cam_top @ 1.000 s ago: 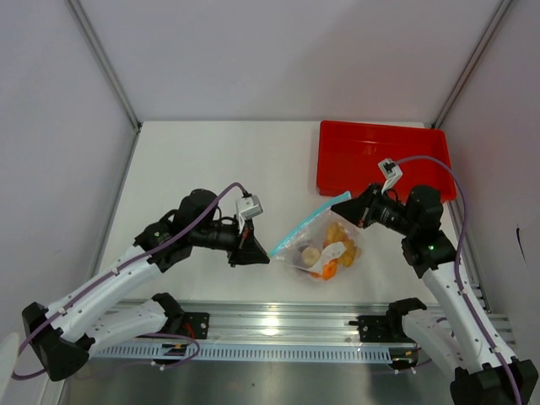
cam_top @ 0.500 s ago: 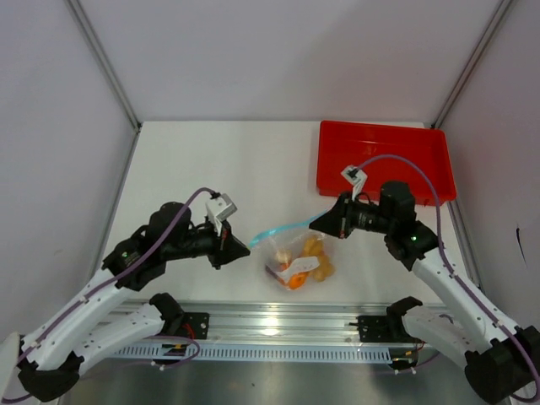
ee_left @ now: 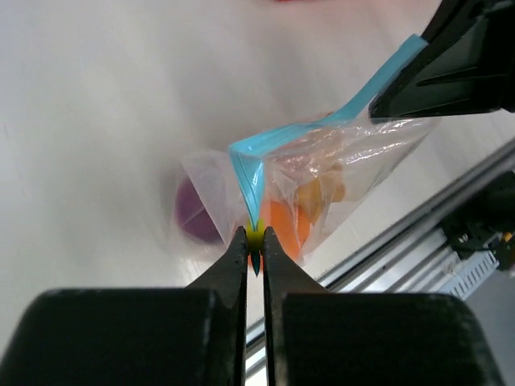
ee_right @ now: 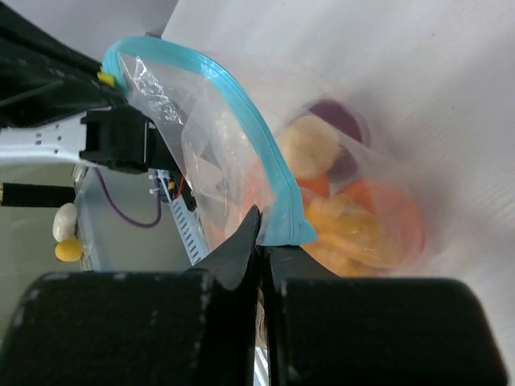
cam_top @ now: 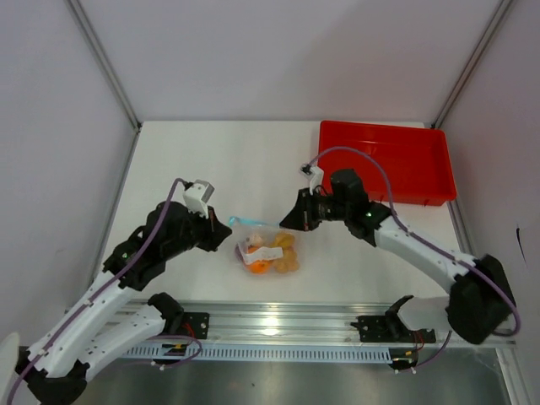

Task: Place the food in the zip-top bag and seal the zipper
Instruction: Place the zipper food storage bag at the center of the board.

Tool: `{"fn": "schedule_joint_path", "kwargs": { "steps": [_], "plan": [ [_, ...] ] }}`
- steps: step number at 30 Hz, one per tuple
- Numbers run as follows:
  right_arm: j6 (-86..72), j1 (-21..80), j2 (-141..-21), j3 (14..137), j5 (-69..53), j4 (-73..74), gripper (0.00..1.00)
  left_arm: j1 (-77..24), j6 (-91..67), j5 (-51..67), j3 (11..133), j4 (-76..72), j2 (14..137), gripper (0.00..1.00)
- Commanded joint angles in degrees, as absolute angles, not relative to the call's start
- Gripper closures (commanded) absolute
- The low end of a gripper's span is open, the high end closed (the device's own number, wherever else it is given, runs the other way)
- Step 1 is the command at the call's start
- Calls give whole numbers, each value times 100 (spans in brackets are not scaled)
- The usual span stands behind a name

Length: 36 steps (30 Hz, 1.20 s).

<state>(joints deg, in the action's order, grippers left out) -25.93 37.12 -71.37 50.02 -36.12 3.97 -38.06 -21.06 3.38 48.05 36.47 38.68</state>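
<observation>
My left gripper (ee_left: 253, 256) is pinched almost closed on one end of the zipper (ee_left: 386, 74), and my right gripper (ee_right: 261, 241) is clamped tight on the strip's other end. The zip-top bag (cam_top: 268, 251) stretches between them over the white table (cam_top: 211, 160), near its front edge. The food (ee_right: 354, 225) is bunched inside the bag.

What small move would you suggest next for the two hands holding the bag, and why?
Probably ease the left hand and right hand slightly apart to straighten the zipper: each pinches one end, the strip bows between them, and the food already lies inside the bag.
</observation>
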Motion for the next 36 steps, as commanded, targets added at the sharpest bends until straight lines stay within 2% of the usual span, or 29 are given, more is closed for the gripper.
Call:
{"fn": "schedule_joint_path", "kwargs": {
  "steps": [1, 8, 11, 13, 14, 16, 17, 19, 20, 21, 27, 32, 33, 35, 36],
  "plan": [
    [-2760, 3735, -8206, 5825, -3506, -193, 100, -3027, -2592, 631, 4658, 3121, 4409, 99],
    [-2926, 3490, -10439, 7917, -3551, 61, 100, -1724, -2505, 1054, 5000, 2383, 5604, 98],
    [-3093, 3261, -11318, 8769, -3621, 272, 100, -1118, -2636, 1606, 5525, 2477, 6273, 95],
    [-3085, 3086, -11722, 9470, -3665, 473, 100, -932, -2663, 1915, 5826, 2558, 6731, 87],
    [-3050, 3041, -12090, 9744, -3648, 623, 100, -923, -2654, 1873, 5932, 2488, 6802, 68],
    [-2997, 2954, -12435, 10446, -3797, 843, 100, -879, -2567, 1933, 6099, 2330, 6961, 55],
    [-3049, 2866, -12715, 10633, -3832, 861, 100, -879, -2540, 1864, 6213, 2338, 6987, 41],
    [-3172, 2786, -12937, 10967, -3990, 905, 100, -870, -2523, 1741, 6345, 2399, 6944, 31],
    [-3199, 2717, -13016, 11204, -3990, 940, 100, -870, -2531, 1662, 6354, 2399, 6865, 9],
    [-3234, 2707, -13112, 11276, -3990, 932, 100, -870, -2540, 1618, 6311, 2382, 6742, 1],
    [-3314, 2628, -13394, 11566, -3859, 993, 100, -914, -2557, 1449, 5854, 2311, 5433, 1],
    [-3287, 2602, -13561, 11584, -3499, 1116, 81, -1151, -2829, 2178, 5258, 2417, 4406, 0],
    [-3287, 2593, -13579, 11601, -3376, 1134, 71, -1247, -2978, 2449, 5030, 2400, 4255, 1],
    [-3296, 2575, -13640, 11654, -3340, 1151, 65, -1379, -3137, 2601, 4669, 2356, 3800, 1],
    [-3322, 2566, -13667, 11741, -3244, 1204, 58, -1519, -3251, 2697, 4441, 2347, 3649, 0]
  ]
}}
